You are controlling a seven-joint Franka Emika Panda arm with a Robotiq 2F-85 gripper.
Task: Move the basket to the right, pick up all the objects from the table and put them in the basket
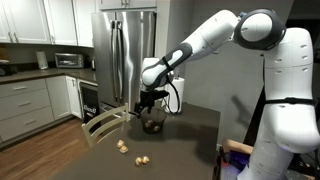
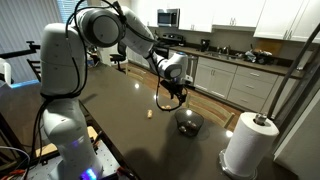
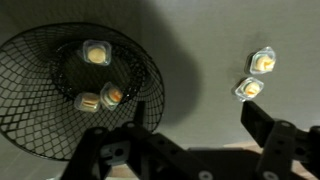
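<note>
Basket [image 3: 28, 95] sits on the desk [image 3: 200, 40], right under the wrist; three tan pieces [image 3: 95, 53] lie inside it; four loose pieces [image 3: 262, 62] lie on the desk, in two close pairs, well clear of the rim; jaws spread wide, holding nothing, above the basket edge. Risks as I judge them: closing on one loose piece may knock its neighbour off across the desk; a low pass could clip the light mesh, tip it and spill the three.
</note>
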